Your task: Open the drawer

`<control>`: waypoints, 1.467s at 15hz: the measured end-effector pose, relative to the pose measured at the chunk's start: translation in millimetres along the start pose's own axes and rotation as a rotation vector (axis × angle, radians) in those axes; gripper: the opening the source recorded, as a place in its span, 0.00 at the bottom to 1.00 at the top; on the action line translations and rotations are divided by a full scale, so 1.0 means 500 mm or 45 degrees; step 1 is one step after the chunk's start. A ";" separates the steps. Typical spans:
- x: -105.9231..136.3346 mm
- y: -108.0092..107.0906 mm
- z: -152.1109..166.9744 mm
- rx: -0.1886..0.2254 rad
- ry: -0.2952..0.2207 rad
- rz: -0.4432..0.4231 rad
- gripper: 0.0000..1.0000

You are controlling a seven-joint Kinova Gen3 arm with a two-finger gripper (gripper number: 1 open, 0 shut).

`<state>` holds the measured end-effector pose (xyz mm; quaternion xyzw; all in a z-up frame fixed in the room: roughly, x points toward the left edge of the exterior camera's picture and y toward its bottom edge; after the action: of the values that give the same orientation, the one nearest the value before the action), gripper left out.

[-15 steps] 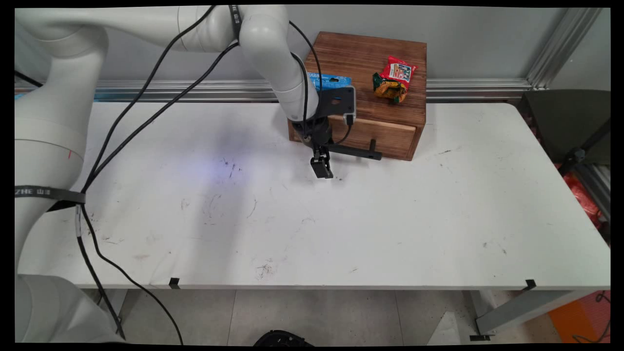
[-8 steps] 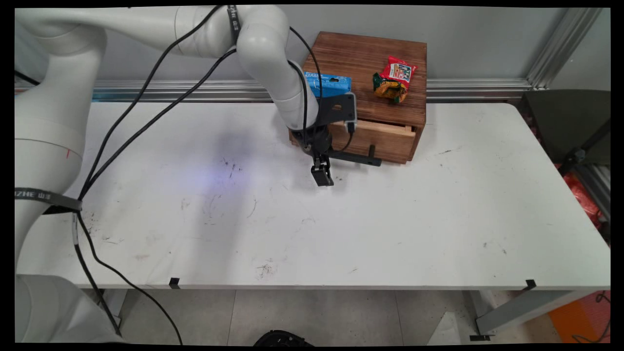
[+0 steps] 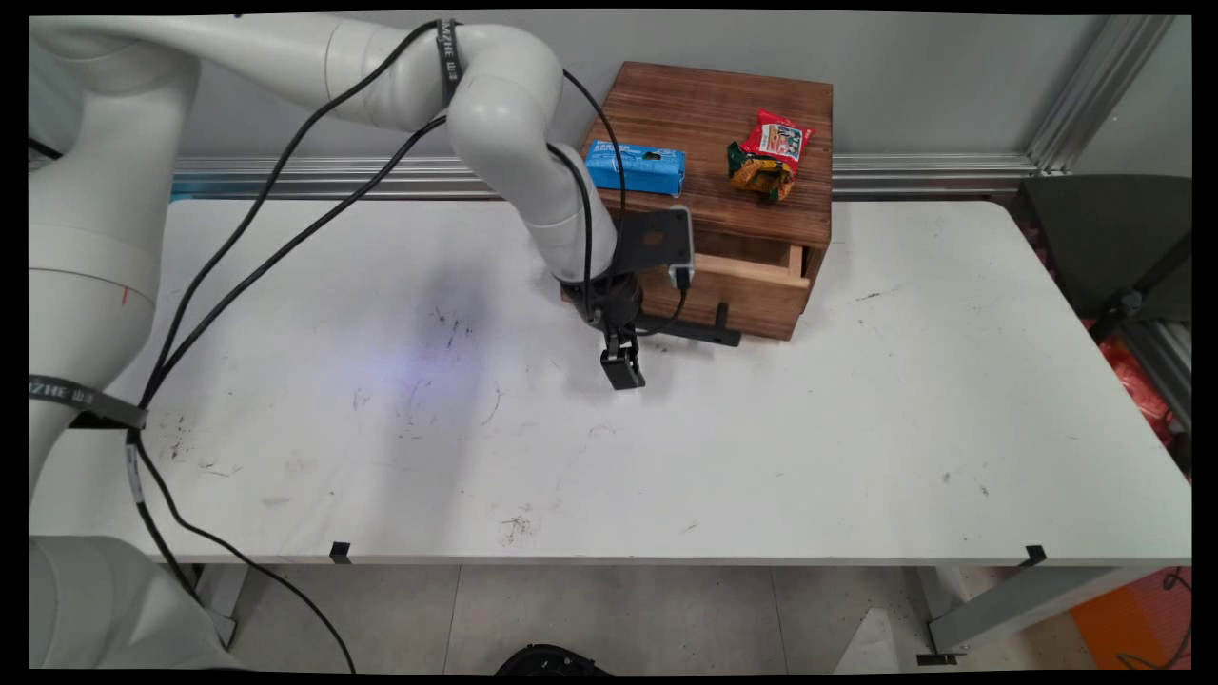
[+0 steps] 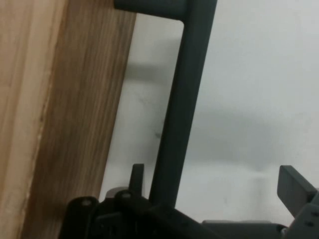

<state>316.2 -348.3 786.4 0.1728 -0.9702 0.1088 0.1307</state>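
A: where's the claw?

B: low over the desk, at the left end of the black handle on the drawer. The drawer sits in the front of the wooden box at the back of the desk

A: gripping it?

B: doesn't look clamped. In the hand view the handle bar runs up between the fingers, close against one; the other finger stands well apart. So the jaws are wide, bar inside them

A: drawer state?

B: part way out. There's a dark gap behind its front panel, and most of its length looks to be inside the box. Can't see what's in it

A: anything on top?

B: a blue carton on the left and a red-and-yellow snack packet on the right, both on the box lid, neither near the claw
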 end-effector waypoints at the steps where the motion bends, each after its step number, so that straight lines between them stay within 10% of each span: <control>1: 0.000 0.009 -0.002 0.001 -0.003 0.001 1.00; 22: -0.019 0.192 -0.052 -0.078 -0.033 -0.016 1.00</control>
<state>295.3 -250.5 792.2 0.1763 -0.9735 0.0761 0.1242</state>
